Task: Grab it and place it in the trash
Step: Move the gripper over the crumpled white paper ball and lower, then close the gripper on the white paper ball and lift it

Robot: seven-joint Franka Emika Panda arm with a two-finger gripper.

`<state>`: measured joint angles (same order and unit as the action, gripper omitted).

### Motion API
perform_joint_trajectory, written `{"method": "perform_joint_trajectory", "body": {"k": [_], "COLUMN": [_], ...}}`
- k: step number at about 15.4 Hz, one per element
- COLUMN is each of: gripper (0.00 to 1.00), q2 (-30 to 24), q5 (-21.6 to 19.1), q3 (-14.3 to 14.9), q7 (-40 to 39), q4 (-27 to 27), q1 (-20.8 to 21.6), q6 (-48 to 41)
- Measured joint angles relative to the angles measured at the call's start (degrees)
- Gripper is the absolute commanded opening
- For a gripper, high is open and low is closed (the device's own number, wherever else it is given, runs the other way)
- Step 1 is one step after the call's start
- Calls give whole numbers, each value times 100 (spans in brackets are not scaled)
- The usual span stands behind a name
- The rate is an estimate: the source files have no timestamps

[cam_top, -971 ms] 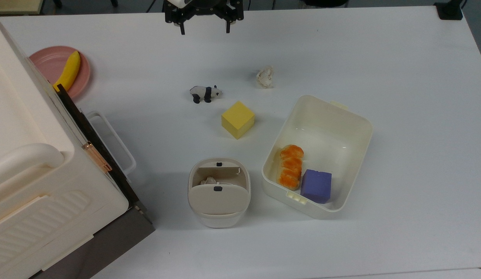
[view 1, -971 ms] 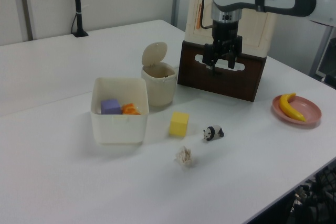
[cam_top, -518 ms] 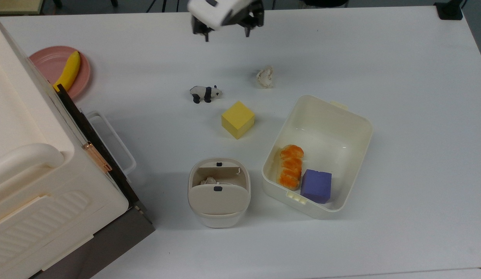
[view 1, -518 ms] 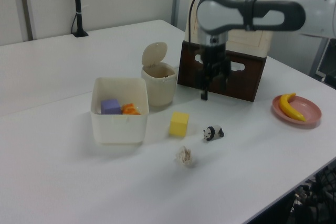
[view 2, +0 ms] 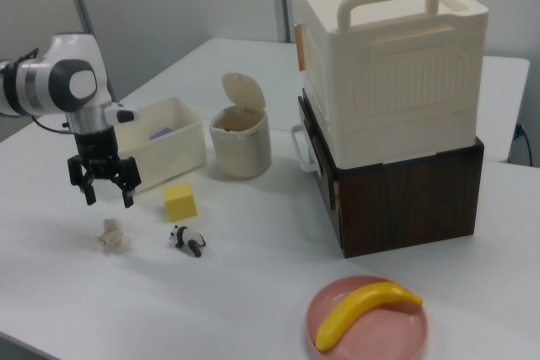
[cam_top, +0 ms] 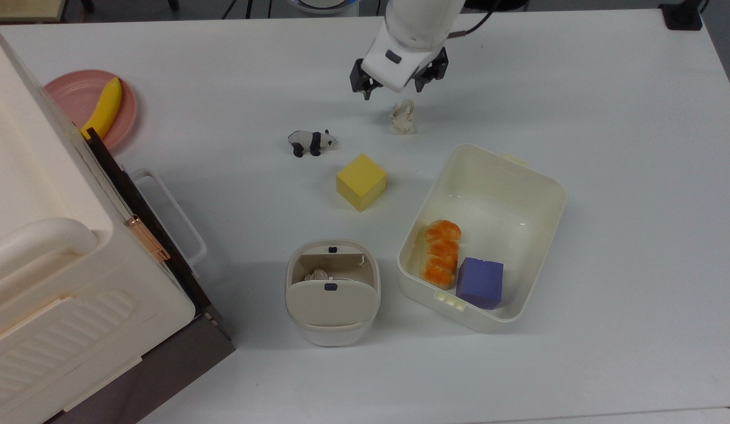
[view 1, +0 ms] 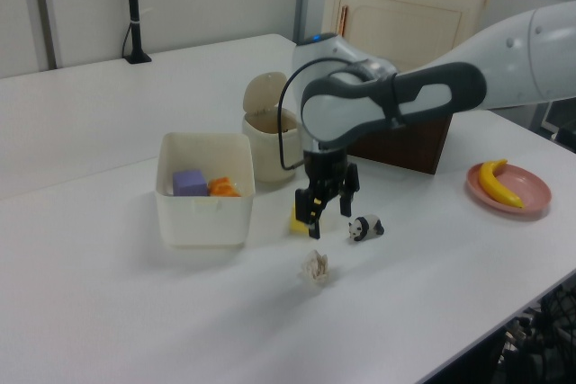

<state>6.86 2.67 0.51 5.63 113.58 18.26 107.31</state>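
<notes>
Gripper (cam_top: 394, 92) above the tissue wad (cam_top: 402, 115), fingers spread wide and holding nothing.

The wad lies on the white table (cam_top: 606, 147), apart from the yellow cube (cam_top: 361, 181) and the panda figurine (cam_top: 311, 142); in the right view the gripper hangs just above it, not touching. In the left view the arm hides part of the cube and the right edge of the trash bin (cam_top: 332, 291). The bin stands with its flap lid tipped open, and something pale and crumpled shows inside in the top view, too small to make out. The cream tub (cam_top: 518, 176) holds a purple block (cam_top: 480, 282) and an orange bread-like piece (cam_top: 440, 253). The stacked crate (view 2: 388, 73) is cut off at the top view's left edge. No writing or labels are readable anywhere.
</notes>
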Motion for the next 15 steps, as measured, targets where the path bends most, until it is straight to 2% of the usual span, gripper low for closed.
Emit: {"method": "perform_joint_trajectory", "body": {"k": [3,5,9,10,15], "gripper": [81,72,8,0,0], "q2": [202,329,633,684,622], "q5": [2,2,96,131,146], "q3": [-3,-7,-12,-12,-12], "q7": [12,12,171,218,257], "q4": [148,252,324,325,140], "q1": [89,168,334,354,363], "q6": [261,425,761,829,869]}}
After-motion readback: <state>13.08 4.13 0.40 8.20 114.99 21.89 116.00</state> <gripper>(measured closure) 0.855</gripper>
